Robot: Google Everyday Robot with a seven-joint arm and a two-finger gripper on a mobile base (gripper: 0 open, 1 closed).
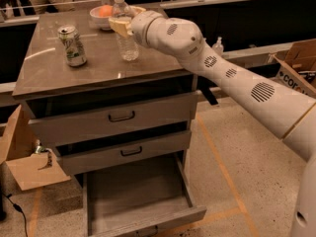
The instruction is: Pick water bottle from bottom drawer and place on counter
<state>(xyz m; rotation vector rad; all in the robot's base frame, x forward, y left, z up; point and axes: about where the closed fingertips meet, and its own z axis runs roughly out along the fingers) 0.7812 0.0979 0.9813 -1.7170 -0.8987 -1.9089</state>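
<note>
The water bottle (126, 41), clear with a white cap, stands upright on the counter (89, 68) near its front right. My gripper (120, 23) reaches in from the right and is opening around the bottle's upper part, its yellowish fingers (116, 24) close to the bottle. The bottom drawer (140, 196) is pulled wide open below, and its flat grey floor is bare.
A green-and-white soda can (73, 46) stands on the counter's left part. A white bowl with an orange fruit (101, 15) sits at the back. The two upper drawers (118, 117) stand slightly ajar. Cardboard boxes lie at the left (27, 169) and right (296, 65).
</note>
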